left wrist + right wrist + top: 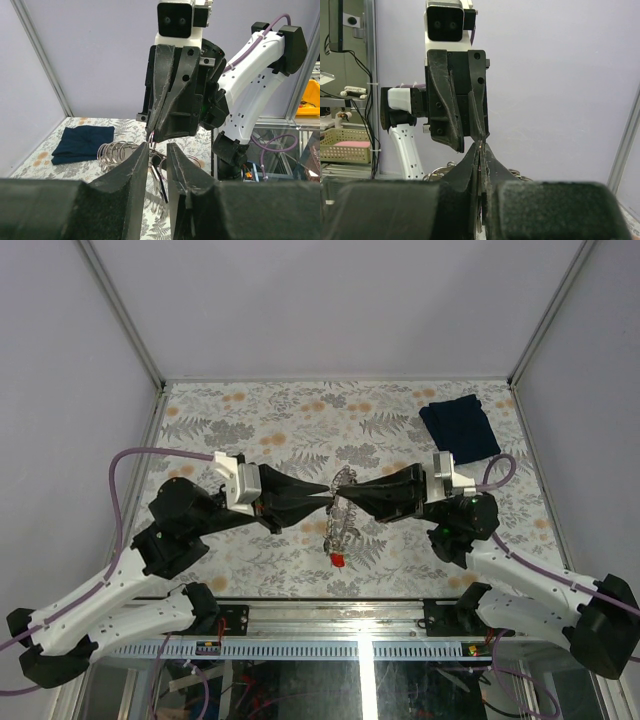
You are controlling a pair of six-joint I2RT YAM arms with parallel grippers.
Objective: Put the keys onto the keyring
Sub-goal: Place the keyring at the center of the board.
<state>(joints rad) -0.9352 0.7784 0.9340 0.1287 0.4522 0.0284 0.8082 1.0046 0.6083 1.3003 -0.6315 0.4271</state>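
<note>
The keyring [342, 515], a silvery chain loop, hangs above the table's middle with its red tag [338, 560] at the bottom. My right gripper [352, 494] is shut on the chain's top; in the right wrist view [480, 146] thin metal is pinched between its pads. My left gripper [326, 496] faces it tip to tip, jaws slightly apart around the chain [157, 146]. Chain coils [113, 151] hang behind the fingers. A thin dark strip [161, 181], possibly a key, hangs between the left fingers [137, 167]. I cannot make out the keys clearly.
A dark blue folded cloth [460, 427] lies at the back right of the patterned table [250, 410]; it also shows in the left wrist view [82, 142]. Metal frame posts stand at the back corners.
</note>
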